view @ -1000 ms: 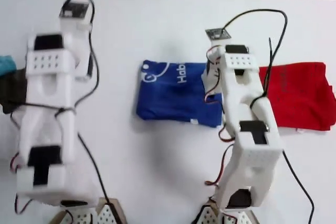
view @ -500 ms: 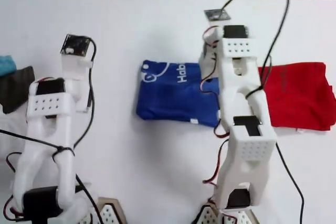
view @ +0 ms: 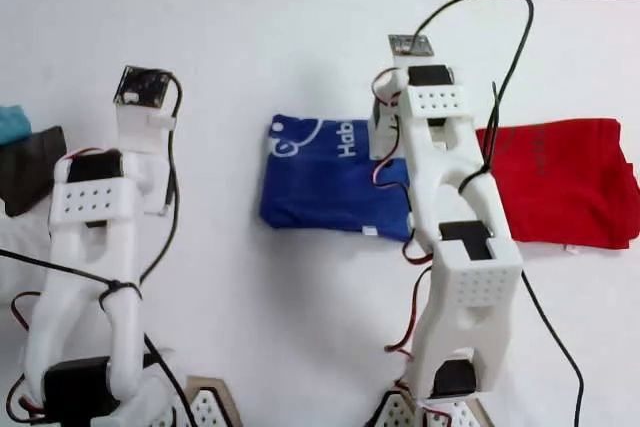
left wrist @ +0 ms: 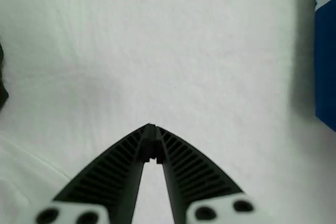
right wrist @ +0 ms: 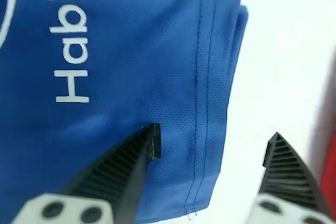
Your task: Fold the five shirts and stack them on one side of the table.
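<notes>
right gripper (right wrist: 214,141) is hanging open over the blue shirt (right wrist: 121,66) hem, left gripper (left wrist: 152,144) is sitting closed; snagging one layer is probably going to unfold it.

The table (view: 250,47) is plain white. The blue shirt (view: 325,182) is solid royal blue with white lettering, a white line graphic, a fine mesh weave and darker stitch lines along the hem. The red shirt (view: 565,182) is solid red with faint darker print. The black cloth (view: 30,167) and teal cloth (view: 12,124) are unpatterned. The left arm (view: 90,237) and right arm (view: 450,187) have white shells with black motor blocks. The left gripper (left wrist: 152,142) and right gripper (right wrist: 214,139) have black ribbed fingers on white bases
</notes>
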`<state>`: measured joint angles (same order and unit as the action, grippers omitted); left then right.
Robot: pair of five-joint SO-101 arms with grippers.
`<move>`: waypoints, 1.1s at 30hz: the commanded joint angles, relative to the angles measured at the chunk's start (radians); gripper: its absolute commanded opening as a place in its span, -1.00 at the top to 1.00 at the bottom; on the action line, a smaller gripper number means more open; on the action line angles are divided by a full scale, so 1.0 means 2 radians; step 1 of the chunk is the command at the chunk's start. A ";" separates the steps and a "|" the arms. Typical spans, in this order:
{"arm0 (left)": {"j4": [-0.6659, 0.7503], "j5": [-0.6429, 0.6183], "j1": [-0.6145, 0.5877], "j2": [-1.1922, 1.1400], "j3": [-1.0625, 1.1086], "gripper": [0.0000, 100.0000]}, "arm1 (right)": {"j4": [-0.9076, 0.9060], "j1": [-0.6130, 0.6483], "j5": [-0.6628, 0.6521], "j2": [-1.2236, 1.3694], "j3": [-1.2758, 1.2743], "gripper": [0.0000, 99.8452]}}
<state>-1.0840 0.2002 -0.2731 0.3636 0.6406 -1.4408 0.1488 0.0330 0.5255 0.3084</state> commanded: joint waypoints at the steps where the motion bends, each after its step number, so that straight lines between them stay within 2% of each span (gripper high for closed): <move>1: 0.005 0.003 -0.003 0.021 0.000 0.95 | 0.005 -0.003 0.005 0.006 0.002 0.36; 8: 0.004 0.003 -0.007 0.024 0.000 0.95 | 0.014 -0.003 -0.015 0.099 0.020 0.39; 12: 0.004 0.004 -0.021 0.024 0.000 0.95 | -0.040 -0.008 -0.016 0.152 0.077 0.53; 15: 0.004 0.004 -0.027 0.024 0.000 0.95 | -0.099 -0.010 -0.018 0.185 0.145 0.53; 17: 0.004 0.004 -0.027 0.024 0.000 0.95 | -0.129 -0.007 -0.045 0.207 0.179 0.54; 19: 0.004 0.003 -0.027 0.024 0.000 0.95 | -0.134 -0.008 -0.080 0.223 0.188 0.64; 23: 0.004 0.003 -0.027 0.025 0.000 0.95 | -0.134 -0.011 -0.120 0.235 0.190 0.98; 26: 0.004 0.003 -0.027 0.025 0.000 0.95 | -0.134 -0.013 -0.120 0.235 0.192 0.96; 31: 0.004 0.003 -0.027 0.025 0.000 0.95 | -0.133 -0.052 -0.124 0.197 0.213 0.96; 33: 0.005 0.003 -0.027 0.025 0.000 0.95 | -0.134 -0.070 -0.148 0.160 0.216 0.96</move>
<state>-1.0840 0.2002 -0.3207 0.3636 0.6406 -1.6909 0.0905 -0.2186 0.9306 0.7242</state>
